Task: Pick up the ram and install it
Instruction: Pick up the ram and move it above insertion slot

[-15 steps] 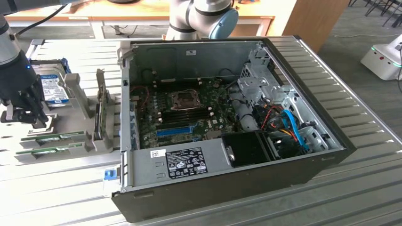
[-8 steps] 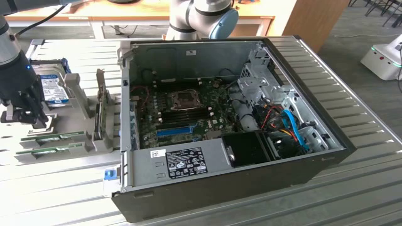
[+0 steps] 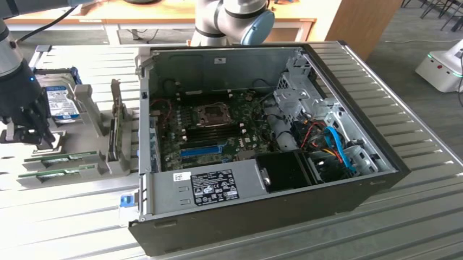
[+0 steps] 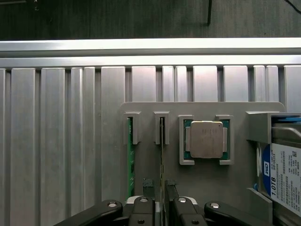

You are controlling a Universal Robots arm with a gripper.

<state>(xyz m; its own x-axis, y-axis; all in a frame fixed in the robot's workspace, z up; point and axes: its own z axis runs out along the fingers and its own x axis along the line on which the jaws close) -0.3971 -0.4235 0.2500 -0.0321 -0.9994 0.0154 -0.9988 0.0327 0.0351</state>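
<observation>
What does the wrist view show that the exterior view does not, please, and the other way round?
Wrist view: the processor chip in its pocket, and the ram standing on edge between the fingers of the open gripper. Exterior view: the open computer case, with its motherboard and blue slot. Both: the gripper, the grey parts tray and the hard drive.

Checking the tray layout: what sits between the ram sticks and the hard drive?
In the wrist view, a square silver processor chip lies between the nearer ram stick and the hard drive.
</observation>
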